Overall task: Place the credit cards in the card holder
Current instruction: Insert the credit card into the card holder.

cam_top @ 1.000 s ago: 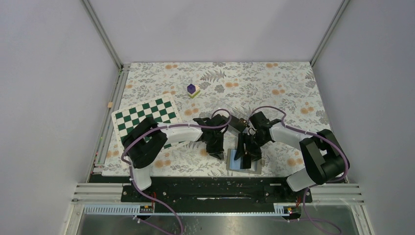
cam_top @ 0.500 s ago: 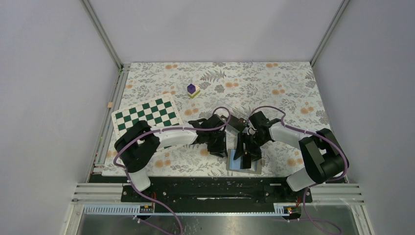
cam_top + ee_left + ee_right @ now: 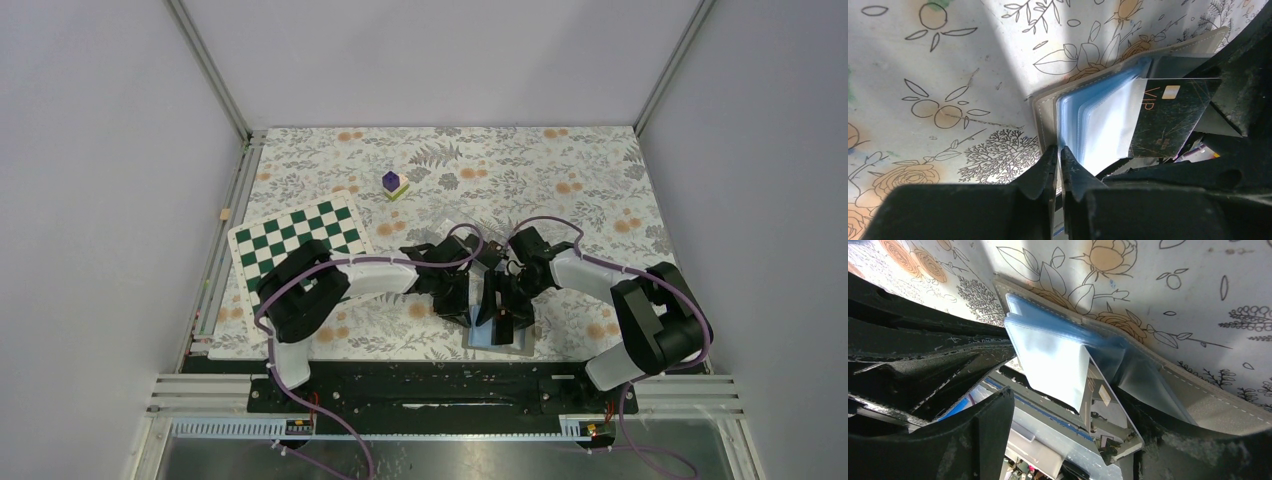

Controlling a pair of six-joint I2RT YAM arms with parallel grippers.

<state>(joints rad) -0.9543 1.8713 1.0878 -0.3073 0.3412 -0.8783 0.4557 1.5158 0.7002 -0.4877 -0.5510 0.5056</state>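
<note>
Left gripper [image 3: 1059,151] has its two fingers pressed almost together, only a sliver of gap showing, right at the left edge of the card holder [image 3: 1044,112] — whether a leaf of the holder is caught in that sliver, I can't tell. Right gripper [image 3: 498,308] sits just beside it, the two crowded over the holder. It grips a black credit card [image 3: 1173,120] marked VIP, with a gold chip [image 3: 1172,92] near the card's upper edge.

Seen from the left wrist, the card is tilted, its leading end up against the clear sleeves [image 3: 1105,127] that fan up pale blue from the opened holder. Whether it has gone into a pocket I can't make out. The holder lies open on the floral tablecloth [image 3: 560,170], close to the table's near edge, between the two arms and a little to the right. Its grey-brown cover shows a stitched border.

Off to the left lies a green-and-white chessboard [image 3: 300,238], and farther back stands a purple cube [image 3: 391,180] — both well apart from the grippers.
</note>
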